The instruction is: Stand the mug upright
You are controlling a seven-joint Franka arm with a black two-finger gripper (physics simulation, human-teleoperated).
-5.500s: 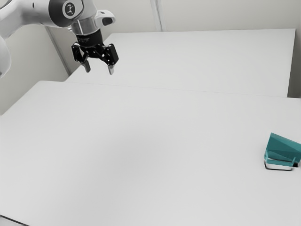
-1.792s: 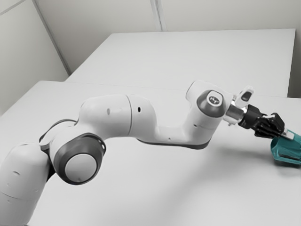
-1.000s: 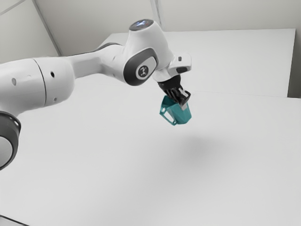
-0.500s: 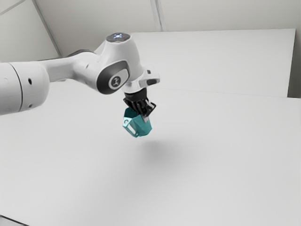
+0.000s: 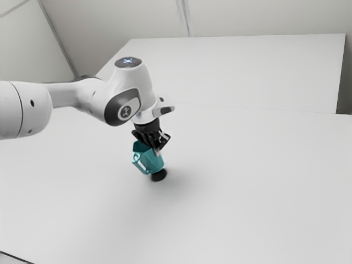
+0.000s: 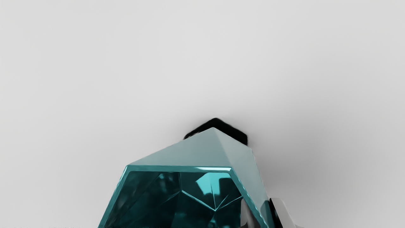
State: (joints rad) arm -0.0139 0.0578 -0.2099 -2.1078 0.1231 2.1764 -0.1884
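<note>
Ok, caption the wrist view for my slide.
Gripper pinching a tilted teal mug, one finger inside it, one outside, above a pale table.

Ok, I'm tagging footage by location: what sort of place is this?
Probably a robotics lab or test room: a white-and-grey jointed robot arm, a smooth white tabletop and plain pale walls.

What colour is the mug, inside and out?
The mug is teal, darker inside and greyer on its outer faces; it shows best in the wrist view.

Bright, diffuse light casts a soft shadow (image 6: 294,177).
</note>
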